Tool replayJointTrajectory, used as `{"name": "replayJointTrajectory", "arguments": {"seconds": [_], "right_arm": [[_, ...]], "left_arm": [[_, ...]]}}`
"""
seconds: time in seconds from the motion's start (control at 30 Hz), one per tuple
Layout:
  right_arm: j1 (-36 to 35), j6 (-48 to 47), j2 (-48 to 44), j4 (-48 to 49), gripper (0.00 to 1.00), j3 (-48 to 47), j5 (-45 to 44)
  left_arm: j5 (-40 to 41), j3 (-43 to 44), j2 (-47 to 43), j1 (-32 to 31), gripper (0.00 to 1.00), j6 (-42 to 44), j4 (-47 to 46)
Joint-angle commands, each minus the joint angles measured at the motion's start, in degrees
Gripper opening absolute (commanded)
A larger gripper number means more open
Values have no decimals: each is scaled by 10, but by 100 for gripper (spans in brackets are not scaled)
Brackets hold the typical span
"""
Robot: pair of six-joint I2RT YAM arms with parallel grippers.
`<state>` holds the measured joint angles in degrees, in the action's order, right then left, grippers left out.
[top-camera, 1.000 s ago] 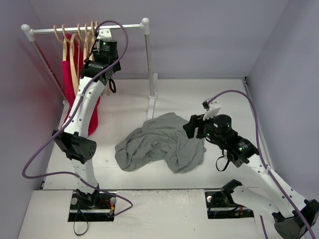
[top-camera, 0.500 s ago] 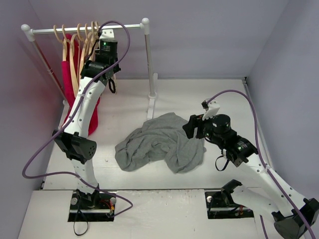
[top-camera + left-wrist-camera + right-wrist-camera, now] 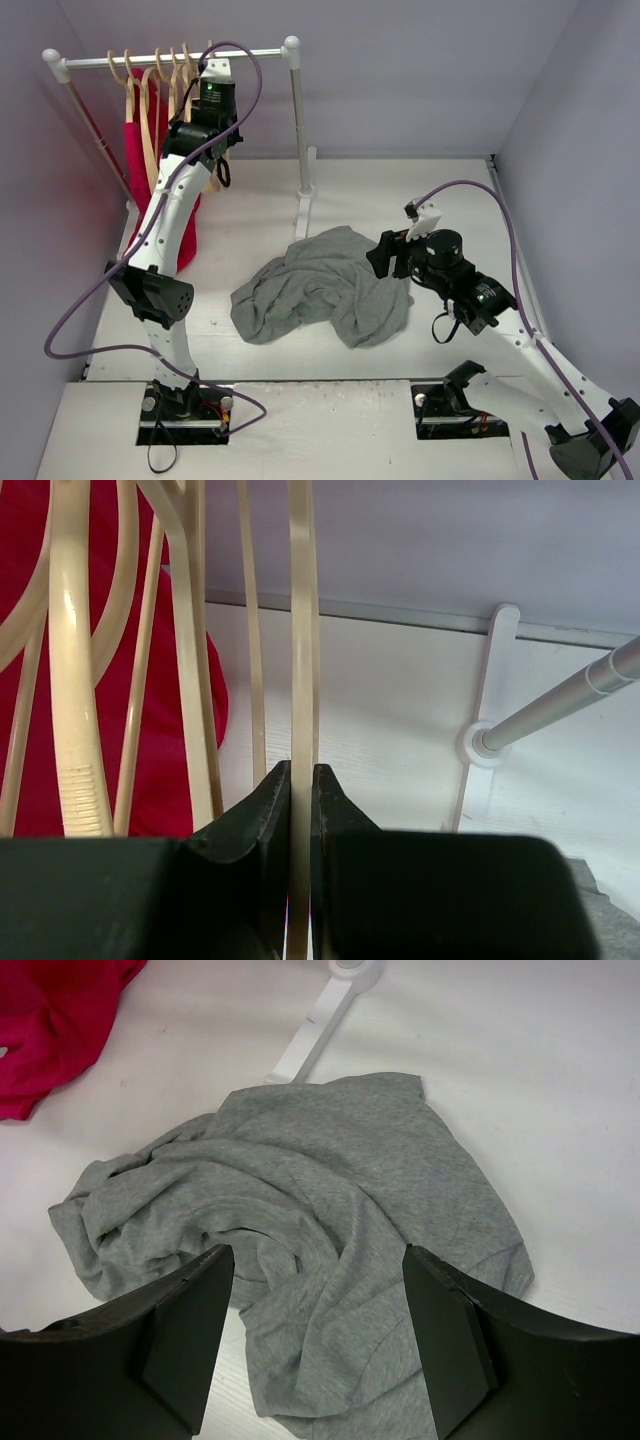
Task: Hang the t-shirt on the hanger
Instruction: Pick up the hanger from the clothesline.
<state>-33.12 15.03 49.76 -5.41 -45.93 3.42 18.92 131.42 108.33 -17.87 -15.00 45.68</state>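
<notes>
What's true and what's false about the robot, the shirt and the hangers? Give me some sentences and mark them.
1. The left tool is shut on a wooden hanger. True.
2. The right tool is open, by the grey shirt. True.
3. The grey shirt is on the hanger. False: it lies crumpled on the table.
4. The rack holds only one hanger. False: several hang there.

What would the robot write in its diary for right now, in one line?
left gripper: shut on hanger at rack | right gripper: open near t-shirt | t-shirt: crumpled on table, not yet hung
</notes>
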Motion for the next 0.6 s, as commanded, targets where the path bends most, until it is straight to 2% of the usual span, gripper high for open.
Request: {"name": "replayJointTrajectory", "arguments": {"seconds": [0.0,0.23,0.57], "right_arm": [[-1,6,1,36,66,-11,-3],[-1,4,6,35,66,-15,-4],[0,4,10,37,66,-12,-4]], "left_arm": [[-15,48,-32,4,0,10,-33],[-48,52,-63,4,0,-20,-32],[-76,-32,-158,3,0,-32,-42]]}}
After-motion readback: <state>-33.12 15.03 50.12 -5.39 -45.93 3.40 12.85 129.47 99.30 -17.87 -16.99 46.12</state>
